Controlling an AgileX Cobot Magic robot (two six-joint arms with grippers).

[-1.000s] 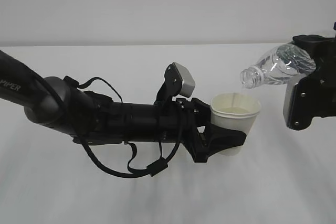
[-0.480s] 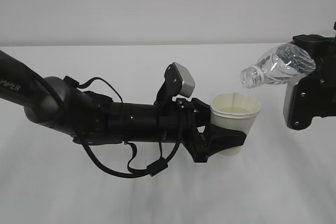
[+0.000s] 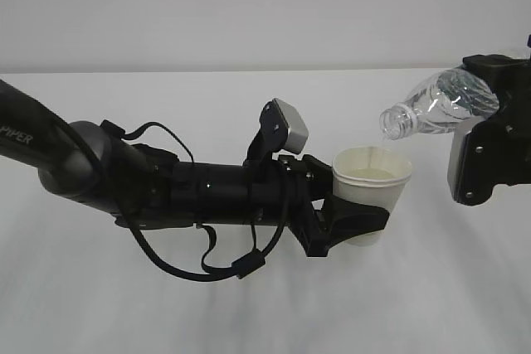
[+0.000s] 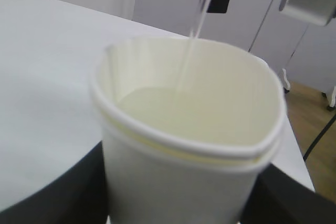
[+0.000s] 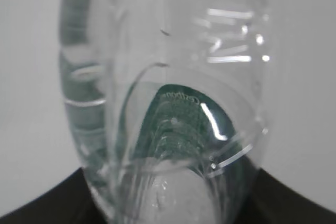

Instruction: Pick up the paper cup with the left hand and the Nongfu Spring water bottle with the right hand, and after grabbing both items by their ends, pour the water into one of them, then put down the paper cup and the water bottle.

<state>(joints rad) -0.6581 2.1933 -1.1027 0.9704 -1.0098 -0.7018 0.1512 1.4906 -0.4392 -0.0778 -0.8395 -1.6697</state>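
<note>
White desk (image 3: 249,321), pale wall behind. Left hand (image 3: 367,202) reaches in from the left, its pincer (image 3: 353,221) pinching the paper cup (image 3: 373,192) low on its body — cup upright, off the desk, cream-white, rolled rim squeezed out of round, partly filled. Thin stream of water (image 4: 191,40) falls into it. Right: Nongfu Spring water bottle (image 3: 440,105), clear, ribbed, uncapped, tilted mouth-down just above the rim, pinched at its base by the right hand (image 3: 494,134).

One paper cup (image 3: 372,188), one water bottle (image 3: 436,105), two robot arms, one white table (image 3: 249,312)
</note>
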